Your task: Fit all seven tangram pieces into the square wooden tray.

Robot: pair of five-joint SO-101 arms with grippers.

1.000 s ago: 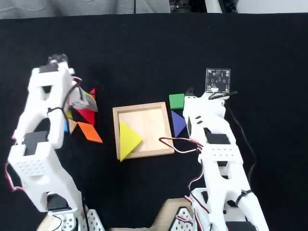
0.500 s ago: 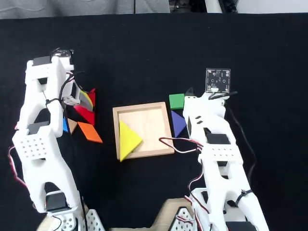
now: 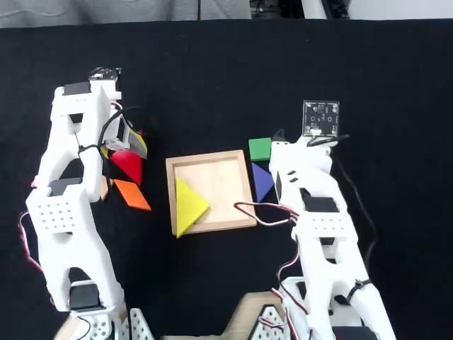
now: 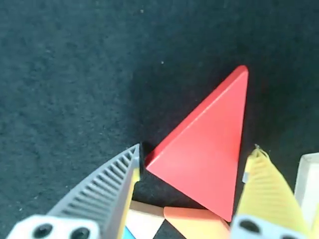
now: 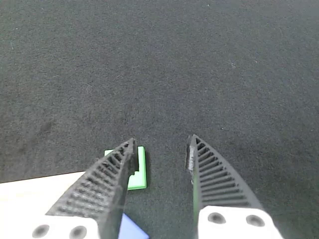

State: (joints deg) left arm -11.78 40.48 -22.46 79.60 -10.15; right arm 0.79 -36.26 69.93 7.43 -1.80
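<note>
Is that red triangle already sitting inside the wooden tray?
No, the red triangle lies on the black cloth to the left of the wooden tray, which holds just the yellow triangle.

Black cloth-covered table (image 3: 212, 78): square wooden tray (image 3: 209, 155) at centre; green square block (image 3: 260, 149), blue triangle (image 3: 261, 181) beside one edge; red triangle (image 3: 129, 166), orange parallelogram (image 3: 132, 194) opposite.
</note>
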